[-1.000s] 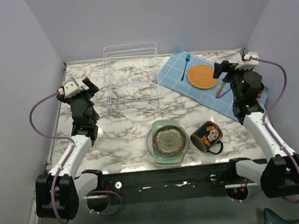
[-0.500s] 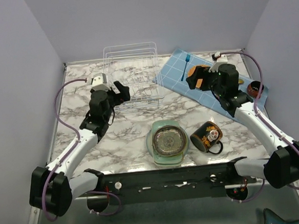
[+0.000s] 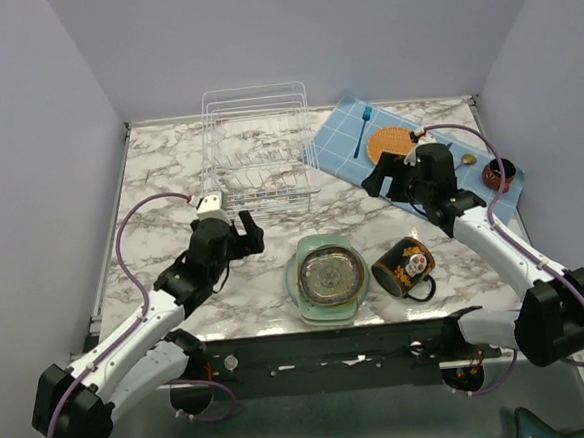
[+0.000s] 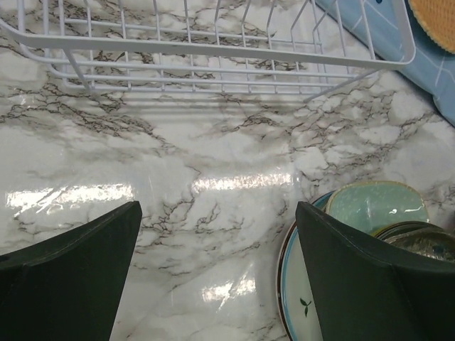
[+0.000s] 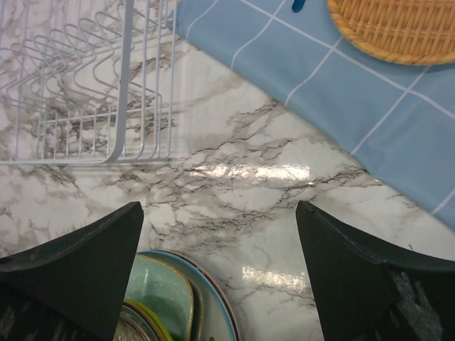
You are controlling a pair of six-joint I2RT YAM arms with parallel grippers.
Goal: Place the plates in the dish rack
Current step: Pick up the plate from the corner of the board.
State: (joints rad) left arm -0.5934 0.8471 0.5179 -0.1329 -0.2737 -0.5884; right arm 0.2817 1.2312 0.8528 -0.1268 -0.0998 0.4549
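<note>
We see round, glossy plates (image 3: pixel 326 277) stacked at six o'clock on the marble-patterned table (image 3: pixel 160 188), the lower ones mostly hidden. The white wire dish rack (image 3: pixel 258 161) stands at eleven. The left gripper (image 3: pixel 243 232) and right gripper (image 3: pixel 380 181) are both spread, holding nothing.

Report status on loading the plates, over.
Left gripper open, right gripper open, both empty. Plates stacked, none in dish rack. Mug beside stack, not in the way.
</note>
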